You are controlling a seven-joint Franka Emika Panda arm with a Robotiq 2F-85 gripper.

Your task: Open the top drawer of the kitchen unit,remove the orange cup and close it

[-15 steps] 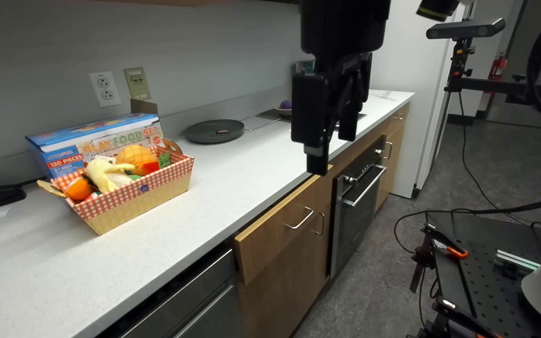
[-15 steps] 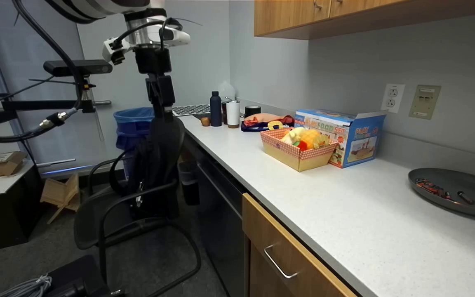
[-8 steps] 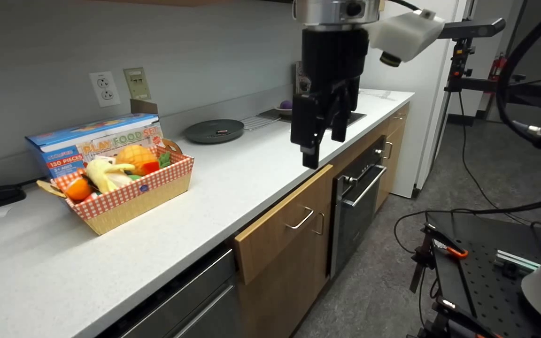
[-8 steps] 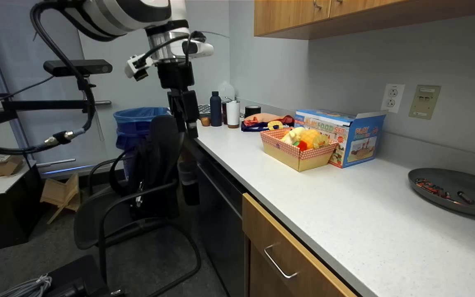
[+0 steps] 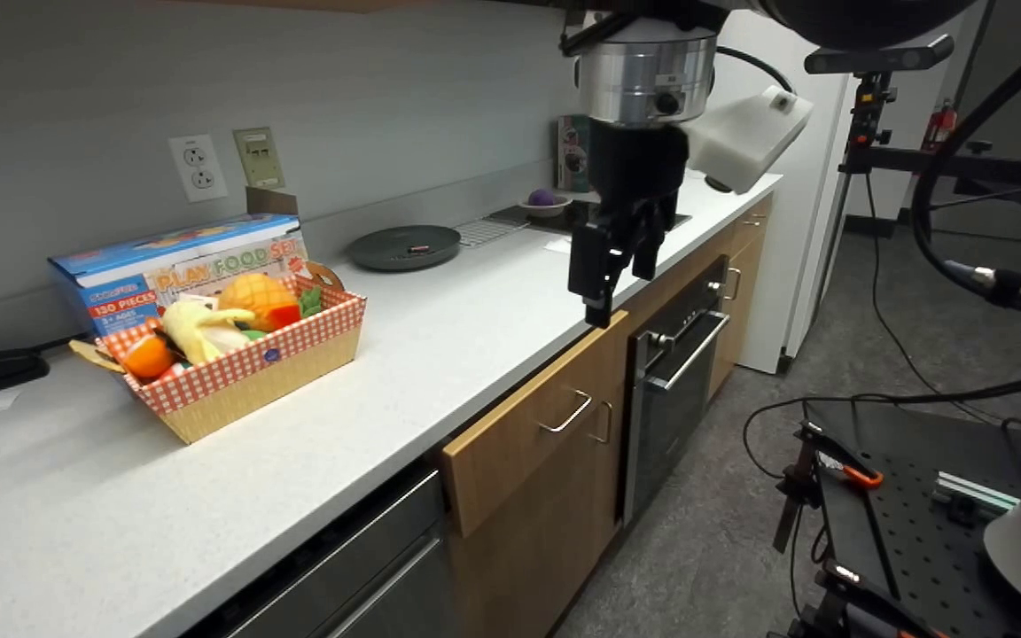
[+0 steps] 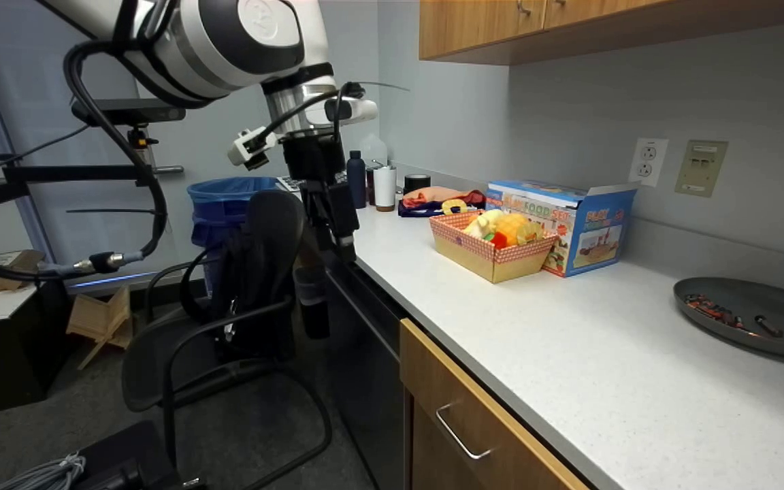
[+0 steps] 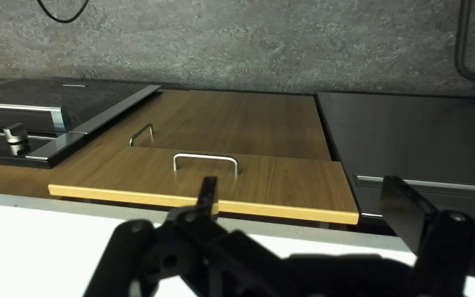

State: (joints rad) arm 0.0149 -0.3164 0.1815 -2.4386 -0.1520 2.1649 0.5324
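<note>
The top drawer (image 5: 519, 425) has a wood front with a silver handle (image 5: 568, 415). It stands a little open, with a narrow dark gap between its front and the counter edge. The drawer front also shows in an exterior view (image 6: 456, 395) and in the wrist view (image 7: 270, 177), where its handle (image 7: 206, 156) lies beyond the left finger. No orange cup shows; the drawer's inside is hidden. My gripper (image 7: 299, 185) is open and empty, fingers pointing down, above the counter's front edge. It also shows in both exterior views (image 5: 621, 288) (image 6: 339, 245), apart from the drawer.
The white counter (image 5: 440, 354) holds a checkered basket (image 5: 253, 381) of toy food, a play food box (image 5: 183, 257) and a dark pan (image 5: 404, 248). An oven (image 5: 679, 354) and a dark dishwasher (image 6: 365, 367) flank the drawer unit. A chair (image 6: 229, 327) stands on the floor.
My gripper has moved right and down towards the counter edge in an exterior view, with its fingers staying open. The drawer and the things on the counter have not moved.
</note>
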